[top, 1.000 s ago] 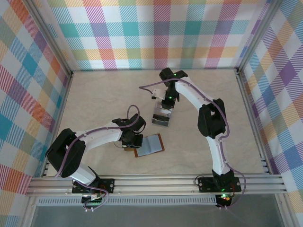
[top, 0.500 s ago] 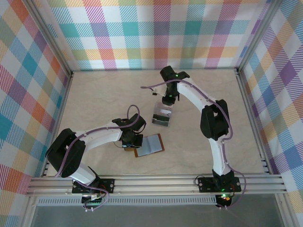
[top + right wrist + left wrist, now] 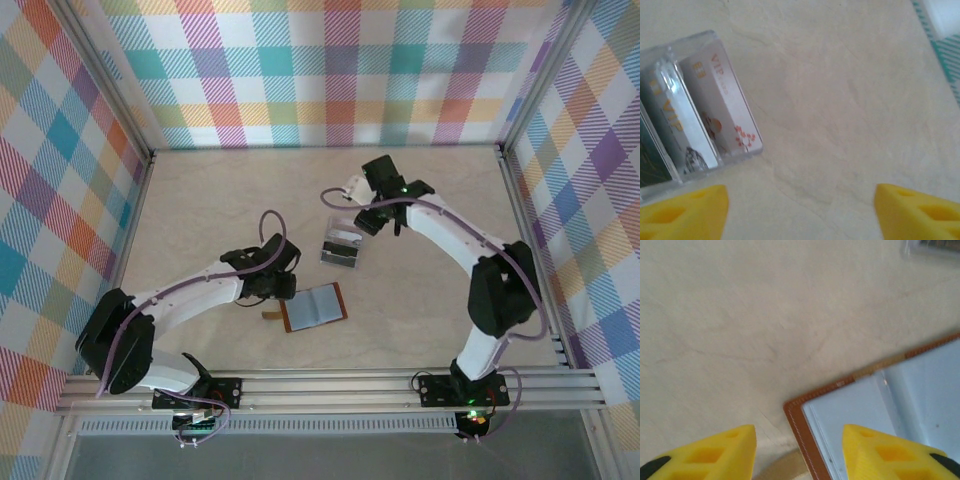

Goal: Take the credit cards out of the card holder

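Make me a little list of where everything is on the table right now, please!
wallet: lies open on the table, inside up
cards: side by side in a clear tray, apart from the wallet
left end effector: open, over the wallet's corner, holding nothing
right end effector: open, beside the tray, holding nothing

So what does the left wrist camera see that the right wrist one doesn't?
Left wrist: the open card holder, a brown edge around pale blue clear pockets. Right wrist: the credit cards, some printed VIP, sitting in a clear tray. Both: the pale table and yellow fingertips, with the left pincer and the right pincer open and holding nothing.
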`<action>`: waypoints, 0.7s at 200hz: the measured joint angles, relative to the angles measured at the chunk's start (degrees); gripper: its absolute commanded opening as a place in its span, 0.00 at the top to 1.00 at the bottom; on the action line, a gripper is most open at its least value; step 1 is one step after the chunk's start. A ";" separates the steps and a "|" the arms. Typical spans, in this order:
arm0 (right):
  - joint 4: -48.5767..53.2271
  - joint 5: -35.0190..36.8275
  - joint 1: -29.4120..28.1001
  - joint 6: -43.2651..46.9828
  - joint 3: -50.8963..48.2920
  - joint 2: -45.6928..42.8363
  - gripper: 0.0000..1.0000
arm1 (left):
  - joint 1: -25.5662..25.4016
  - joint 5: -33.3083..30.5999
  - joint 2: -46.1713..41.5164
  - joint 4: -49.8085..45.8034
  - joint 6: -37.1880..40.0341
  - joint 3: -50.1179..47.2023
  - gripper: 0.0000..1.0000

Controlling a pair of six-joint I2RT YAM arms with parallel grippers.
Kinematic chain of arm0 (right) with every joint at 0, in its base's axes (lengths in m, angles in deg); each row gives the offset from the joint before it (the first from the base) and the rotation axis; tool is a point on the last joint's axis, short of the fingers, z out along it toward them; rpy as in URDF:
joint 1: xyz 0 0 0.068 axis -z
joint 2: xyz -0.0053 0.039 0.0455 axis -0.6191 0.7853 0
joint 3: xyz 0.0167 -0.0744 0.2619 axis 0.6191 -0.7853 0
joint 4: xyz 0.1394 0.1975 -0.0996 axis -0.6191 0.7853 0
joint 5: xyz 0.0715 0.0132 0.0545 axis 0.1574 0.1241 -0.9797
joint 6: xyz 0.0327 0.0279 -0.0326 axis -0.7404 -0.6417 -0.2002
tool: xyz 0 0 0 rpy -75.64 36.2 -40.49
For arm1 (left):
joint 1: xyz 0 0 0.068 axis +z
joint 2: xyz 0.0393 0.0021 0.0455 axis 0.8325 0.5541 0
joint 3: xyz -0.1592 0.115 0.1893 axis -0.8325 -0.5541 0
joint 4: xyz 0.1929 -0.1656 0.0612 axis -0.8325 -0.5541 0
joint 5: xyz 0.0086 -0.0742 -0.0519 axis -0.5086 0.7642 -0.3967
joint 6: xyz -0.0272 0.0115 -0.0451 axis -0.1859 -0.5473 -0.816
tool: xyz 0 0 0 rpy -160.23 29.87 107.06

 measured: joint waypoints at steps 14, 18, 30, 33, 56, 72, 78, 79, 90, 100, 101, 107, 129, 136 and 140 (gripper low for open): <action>-3.28 0.37 0.46 -1.92 -5.20 -3.41 0.04 | 2.01 -2.23 -1.09 1.25 1.07 -0.46 0.15; -3.98 0.44 0.72 -2.97 -6.58 -4.35 0.03 | 2.58 -2.73 -1.33 1.49 1.99 -0.59 0.01; -6.05 0.35 1.64 -4.52 -10.03 -6.54 0.00 | 4.59 -4.20 -2.10 2.71 2.64 -1.20 0.00; -6.62 0.31 1.99 -5.20 -10.88 -7.06 0.00 | 5.18 -4.48 -2.23 3.02 2.80 -1.31 0.00; -10.86 0.02 5.22 -9.42 -17.33 -10.93 0.00 | 9.73 -6.47 -3.19 5.64 4.61 -2.69 0.00; -14.08 -0.24 8.00 -12.74 -21.64 -13.03 0.00 | 13.22 -8.02 -3.37 7.96 5.97 -3.89 0.00; -15.19 -0.31 8.96 -13.90 -23.06 -13.53 0.00 | 14.53 -8.85 -3.37 8.98 6.47 -4.39 0.00; -15.37 -0.33 9.11 -14.08 -23.23 -13.60 0.00 | 14.73 -8.96 -3.37 9.09 6.54 -4.44 0.00; -18.10 -0.55 11.26 -16.55 -26.14 -14.27 0.01 | 17.00 -10.64 -3.37 11.17 7.48 -5.38 0.02; -20.81 -0.55 13.38 -18.64 -28.89 -14.60 0.00 | 19.69 -12.15 -3.19 12.59 8.00 -5.77 0.04; -21.00 -0.57 13.49 -18.78 -29.07 -14.60 0.00 | 19.87 -12.17 -3.19 12.70 8.02 -5.79 0.04; -22.62 -0.46 14.73 -19.87 -30.60 -14.62 0.00 | 21.73 -12.98 -3.04 13.62 8.28 -5.86 0.04; -29.77 -0.28 19.19 -23.96 -36.61 -14.62 0.00 | 28.09 -14.86 -2.95 19.10 9.55 -6.62 0.04; -31.93 -0.28 20.24 -25.07 -38.14 -14.60 0.00 | 29.88 -15.43 -2.95 21.55 10.10 -7.39 0.03; -33.35 -0.26 20.92 -25.75 -39.04 -14.56 0.00 | 30.75 -15.76 -2.95 23.06 10.49 -8.04 0.02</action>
